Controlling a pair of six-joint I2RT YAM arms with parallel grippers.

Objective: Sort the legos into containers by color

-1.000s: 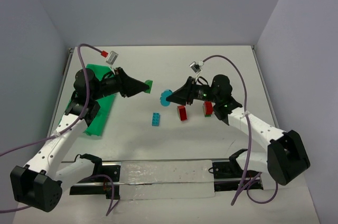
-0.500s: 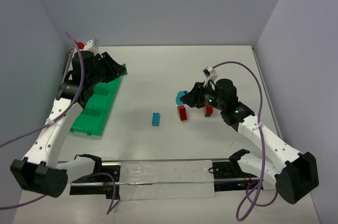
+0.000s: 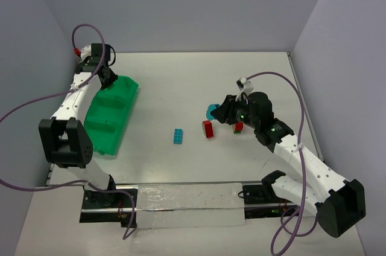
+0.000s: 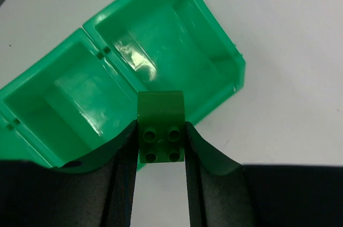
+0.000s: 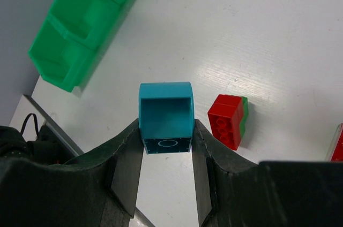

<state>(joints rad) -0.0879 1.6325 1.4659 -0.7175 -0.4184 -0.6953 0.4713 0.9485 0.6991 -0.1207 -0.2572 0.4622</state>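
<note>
The left gripper (image 4: 161, 144) is clamped on a green brick (image 4: 161, 114), held above the rim of the tray's (image 4: 222, 39) end compartment, at ten o'clock on the table (image 3: 181, 81) in the top view. The right gripper (image 5: 166, 136) pinches a teal brick (image 5: 166, 110) above the table. In the top view a red brick (image 3: 208, 129) lies at six o'clock of it, a blue brick (image 3: 178, 136) at eight o'clock, and the tray well apart at nine.

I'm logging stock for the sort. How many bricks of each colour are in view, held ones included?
Red bricks: 2, both with a green layer
Green brick: 1, in the left hand
Teal brick: 1, in the right hand
Blue brick: 1
Total: 5
</note>
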